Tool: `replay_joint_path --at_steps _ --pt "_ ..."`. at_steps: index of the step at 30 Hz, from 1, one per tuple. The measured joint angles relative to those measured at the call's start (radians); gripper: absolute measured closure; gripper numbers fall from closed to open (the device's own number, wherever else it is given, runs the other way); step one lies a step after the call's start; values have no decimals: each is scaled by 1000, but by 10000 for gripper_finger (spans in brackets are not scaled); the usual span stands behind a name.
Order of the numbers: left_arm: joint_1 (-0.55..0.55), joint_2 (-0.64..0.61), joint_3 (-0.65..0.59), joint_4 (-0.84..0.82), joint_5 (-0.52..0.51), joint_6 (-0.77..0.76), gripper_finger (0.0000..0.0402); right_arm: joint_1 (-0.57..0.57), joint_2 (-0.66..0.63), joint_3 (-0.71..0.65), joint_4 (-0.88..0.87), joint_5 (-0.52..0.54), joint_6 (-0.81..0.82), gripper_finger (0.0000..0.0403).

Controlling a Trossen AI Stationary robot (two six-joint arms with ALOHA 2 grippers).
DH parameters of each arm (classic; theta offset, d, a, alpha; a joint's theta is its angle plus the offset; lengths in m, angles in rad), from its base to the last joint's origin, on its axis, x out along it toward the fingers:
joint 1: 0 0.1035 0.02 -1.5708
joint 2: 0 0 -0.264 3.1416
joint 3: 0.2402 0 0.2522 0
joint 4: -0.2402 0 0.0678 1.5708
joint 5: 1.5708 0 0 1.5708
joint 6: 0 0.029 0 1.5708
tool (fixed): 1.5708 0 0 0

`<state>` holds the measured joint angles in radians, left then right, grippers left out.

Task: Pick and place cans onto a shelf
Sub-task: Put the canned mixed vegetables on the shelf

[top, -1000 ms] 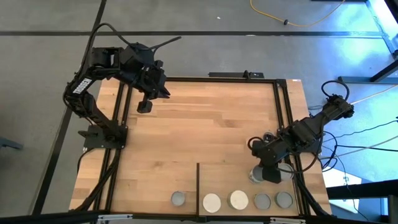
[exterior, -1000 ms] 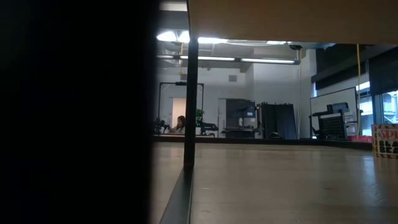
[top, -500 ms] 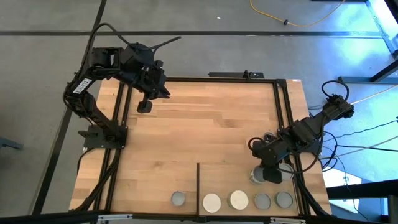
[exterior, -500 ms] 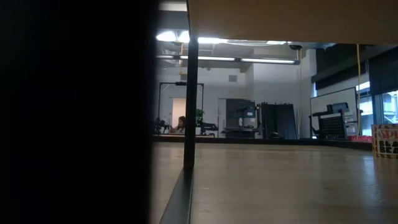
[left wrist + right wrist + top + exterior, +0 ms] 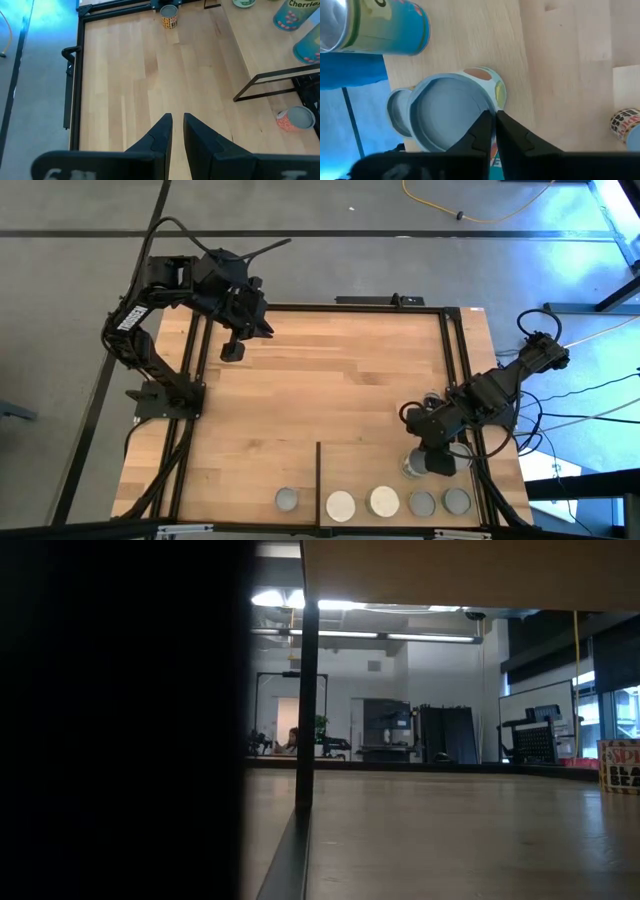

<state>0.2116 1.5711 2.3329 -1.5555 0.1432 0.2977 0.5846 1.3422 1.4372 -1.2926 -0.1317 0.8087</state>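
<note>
Over the table's right side, my right gripper (image 5: 436, 461) (image 5: 494, 131) is shut on a can (image 5: 411, 464) (image 5: 451, 111) that has a silver top and a whitish side (image 5: 295, 120) with brown, green and red patches. This can is over the shelf, inside its edge. A row of cans stands on the shelf to the right of its black strip (image 5: 318, 480), two with whitish tops (image 5: 341, 506) (image 5: 384, 500). One can (image 5: 287, 499) stands left of the strip. My left gripper (image 5: 232, 352) (image 5: 178, 125) hangs shut and holds nothing over the far left corner. My right gripper pinches the can's top rim (image 5: 492, 109) between its two fingers, one finger over the recessed top and one outside against the side label. The fingers slant steeply down from above. The can's top faces up; its base is hidden, so whether it is lifted cannot be told.
Another can (image 5: 430, 400) (image 5: 625, 125) stands on the table beside my right arm. A blue and yellow can (image 5: 380, 25) stands close beyond the held one. The low view shows the shelf's underside (image 5: 470, 570) and a black post (image 5: 305, 690). Bare wood (image 5: 330, 390) fills the table's middle.
</note>
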Motion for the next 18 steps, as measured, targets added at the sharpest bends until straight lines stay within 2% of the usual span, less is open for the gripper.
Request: replay_joint_path --at_steps 6,14,18 --pt "0 0 0 0 0 0 363 0 0 0 0 37 -2 390" --pt "0 0 0 0 0 0 363 0 0 0 2 50 -2 348" --pt "0 0 0 0 0 0 363 0 0 0 2 51 -5 343"
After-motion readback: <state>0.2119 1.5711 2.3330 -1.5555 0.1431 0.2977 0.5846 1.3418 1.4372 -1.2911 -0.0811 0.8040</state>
